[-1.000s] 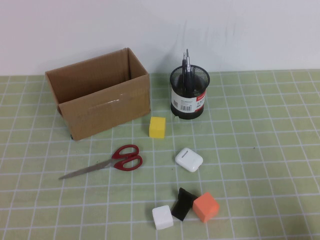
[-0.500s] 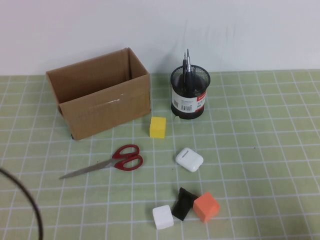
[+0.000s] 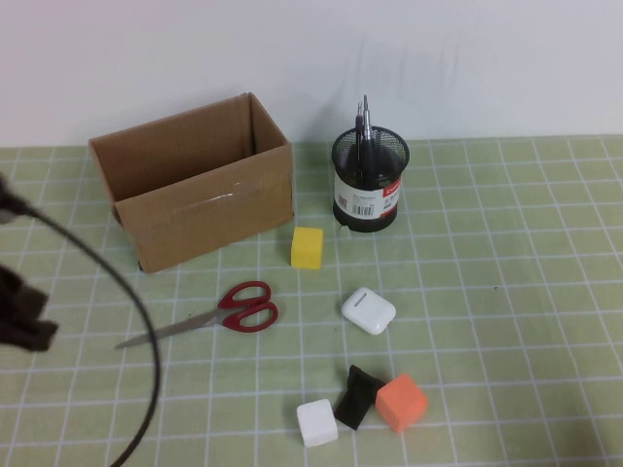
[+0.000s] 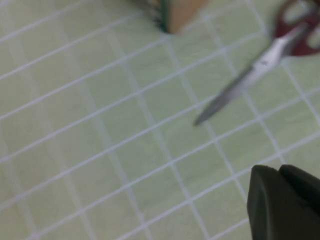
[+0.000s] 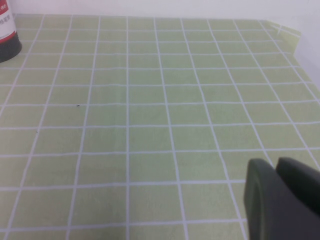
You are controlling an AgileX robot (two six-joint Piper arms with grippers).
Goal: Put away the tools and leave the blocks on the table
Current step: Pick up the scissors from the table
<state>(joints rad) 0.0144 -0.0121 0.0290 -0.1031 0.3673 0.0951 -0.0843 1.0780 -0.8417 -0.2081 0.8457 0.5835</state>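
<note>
left end effector (image 3: pixel 21 313) hovering at bench (image 3: pixel 506 292) edge – grip state unclear | right end effector (image 5: pixel 282 200) – unclear | scissors (image 3: pixel 209 316) lying flat

1. the high view looks down from the robot's own side at a slant, taking in the whole table (image 3: pixel 545 243) up to the white back wall, from well above.
2. the left wrist view sits close over the grid, facing down; the left gripper (image 4: pixel 285 202) juts into its corner. it shares the scissors (image 4: pixel 260 65) and the cardboard box (image 4: pixel 177 12) with the high view.
3. the right wrist view looks low and flat across the table's right side, with the right gripper (image 5: pixel 285 200) in its corner. it shares only the pen holder (image 5: pixel 7 32) with the high view.
</note>
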